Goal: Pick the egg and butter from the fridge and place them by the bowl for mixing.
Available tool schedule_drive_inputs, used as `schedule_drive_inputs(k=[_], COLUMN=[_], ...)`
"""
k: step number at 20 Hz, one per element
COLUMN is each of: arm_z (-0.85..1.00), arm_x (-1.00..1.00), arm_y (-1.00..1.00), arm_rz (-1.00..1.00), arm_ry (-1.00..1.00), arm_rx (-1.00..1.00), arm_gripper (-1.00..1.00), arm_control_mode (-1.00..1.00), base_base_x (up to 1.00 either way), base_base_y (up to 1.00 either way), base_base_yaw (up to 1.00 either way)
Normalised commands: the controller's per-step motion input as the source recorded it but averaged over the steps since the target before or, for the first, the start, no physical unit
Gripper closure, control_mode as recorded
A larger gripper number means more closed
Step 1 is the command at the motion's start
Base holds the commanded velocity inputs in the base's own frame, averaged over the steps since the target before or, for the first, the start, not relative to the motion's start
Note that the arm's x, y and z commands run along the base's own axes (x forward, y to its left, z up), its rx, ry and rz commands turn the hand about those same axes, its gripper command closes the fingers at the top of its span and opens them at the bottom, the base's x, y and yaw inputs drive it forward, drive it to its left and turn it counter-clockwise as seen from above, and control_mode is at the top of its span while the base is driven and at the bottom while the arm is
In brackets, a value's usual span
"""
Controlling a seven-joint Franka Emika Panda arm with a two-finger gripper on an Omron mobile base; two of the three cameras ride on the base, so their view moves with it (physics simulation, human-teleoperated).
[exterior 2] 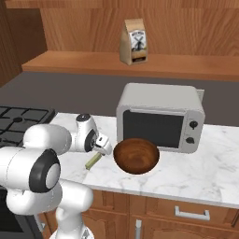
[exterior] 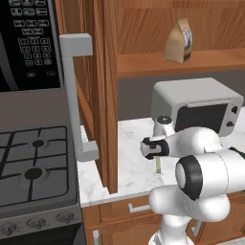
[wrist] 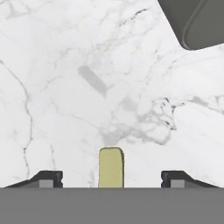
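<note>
Olive-yellow rectangular butter stick [wrist: 111,167] at bottom centre, between parted gripper [wrist: 111,178] tips, unclamped. Resting on white marble counter [exterior 2: 200,172] left of round reddish-brown wooden bowl [exterior 2: 136,156], likely for mixing.

The butter [wrist: 111,168] is cut off at the hand view's lower edge. In the left base view, most of it [exterior: 158,165] shows just below the gripper.

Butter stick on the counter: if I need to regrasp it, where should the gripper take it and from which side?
Probably from above, across the narrow width near mid-length: the butter lies flat on the counter, long and thin, left of the bowl, with open marble along both long sides.
</note>
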Motion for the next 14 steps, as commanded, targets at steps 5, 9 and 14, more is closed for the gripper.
schedule_drive_inputs(k=[5, 9, 14], arm_z=[0.19, 0.48, 0.53], arm_x=[-0.27, -0.57, -0.95], arm_y=[0.0, 0.0, 0.01], arm_rz=[0.0, 0.01, 0.1], arm_ry=[0.0, 0.0, 0.0], arm_rx=[0.0, 0.0, -0.01], arm_gripper=[-1.0, -1.0, -1.0], arm_control_mode=[-1.0, -1.0, -1.0], base_base_x=[0.0, 0.0, 0.0], base_base_y=[0.0, 0.0, 0.0], base_base_yaw=[0.0, 0.0, 0.0])
